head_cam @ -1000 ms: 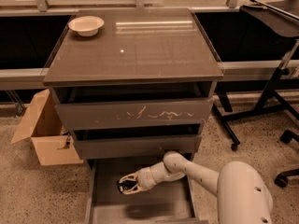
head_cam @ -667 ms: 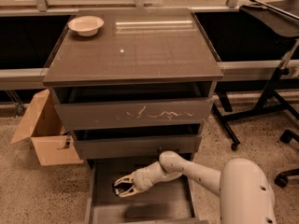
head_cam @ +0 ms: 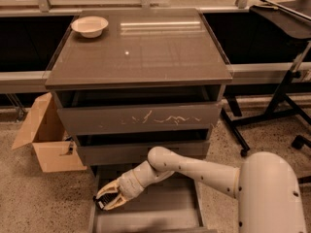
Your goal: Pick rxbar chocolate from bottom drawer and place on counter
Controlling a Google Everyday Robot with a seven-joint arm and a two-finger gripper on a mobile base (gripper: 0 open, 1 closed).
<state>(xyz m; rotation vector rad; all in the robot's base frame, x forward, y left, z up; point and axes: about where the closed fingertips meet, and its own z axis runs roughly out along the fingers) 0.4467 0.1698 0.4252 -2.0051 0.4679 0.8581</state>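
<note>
A: Pincer (head_cam: 108, 199) in the camera view: why so low?
B: It reaches into the wide, shallow grey bottom drawer (head_cam: 150, 216), near the left wall. The small flat black rxbar chocolate (head_cam: 100, 205) shows at its tip. The pincer is gripping it.
A: And the glossy grey-brown table (head_cam: 146, 52)?
B: It awaits the bar, I judge.

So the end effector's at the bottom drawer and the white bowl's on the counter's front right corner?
No: camera view shows the white bowl at the back left corner of the glossy grey-brown counter; the end effector is at the grey bottom drawer.
</note>
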